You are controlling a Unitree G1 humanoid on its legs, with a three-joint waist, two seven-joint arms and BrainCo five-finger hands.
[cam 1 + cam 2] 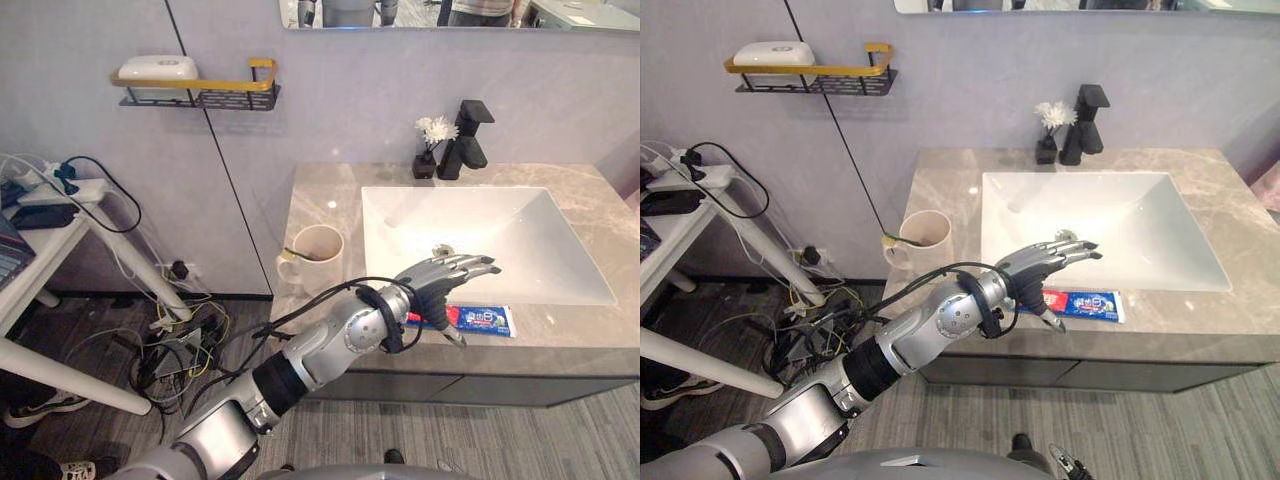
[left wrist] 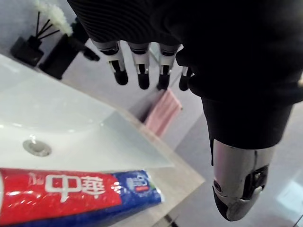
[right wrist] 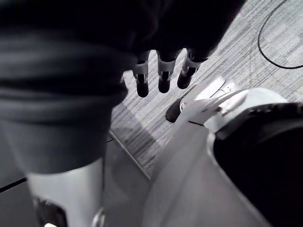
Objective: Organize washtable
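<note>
Left eye view, toothpaste along counter edge

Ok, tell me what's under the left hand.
A red and blue toothpaste tube lies on the counter below the open left hand; the hand hides the tube's left end.

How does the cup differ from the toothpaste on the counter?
The cup stands upright; the toothpaste lies flat. The cup is plain cream, the toothpaste red and blue. The cup sits left of the sink, the toothpaste in front of it, beneath the open left hand. Both rest on the counter.
</note>
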